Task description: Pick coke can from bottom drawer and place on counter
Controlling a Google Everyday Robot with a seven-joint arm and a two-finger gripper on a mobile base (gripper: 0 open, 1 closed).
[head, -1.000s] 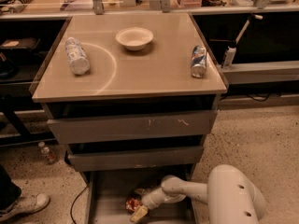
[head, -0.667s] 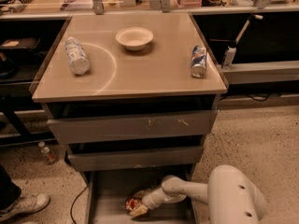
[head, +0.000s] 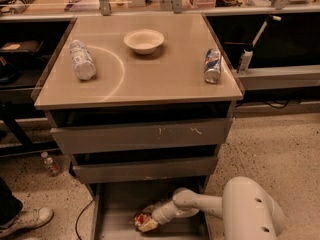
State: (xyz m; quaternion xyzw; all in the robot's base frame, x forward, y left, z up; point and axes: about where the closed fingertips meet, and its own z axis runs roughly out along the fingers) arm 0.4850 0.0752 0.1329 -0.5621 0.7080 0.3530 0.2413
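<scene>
One small red metal coke can with white markings lies on its side on the flat floor of the wide grey metal bottom drawer, which is pulled out, near the drawer's middle and towards its front. The white arm reaches in from the right, and its single two-finger gripper is at the can, the pale fingers pinching it from the right side.

Above are two more grey drawer fronts: the top drawer front, bearing pale scratches, and a plain middle drawer front.

The broad beige-tan counter with its pale curved arc mark holds three things, one of each:
- a clear plastic bottle with a white label, lying on its side at the left
- a shallow cream bowl, upright near the back centre
- a blue-and-silver can, lying near the right edge

One small bottle lies on the speckled floor left of the cabinet, and one white shoe shows at the lower left.

Compared with a second ago, the gripper has closed on the red can, both staying about where they were within the drawer; everything on the counter lies as it did.

The print on the cans and the bottle label is too small to read
</scene>
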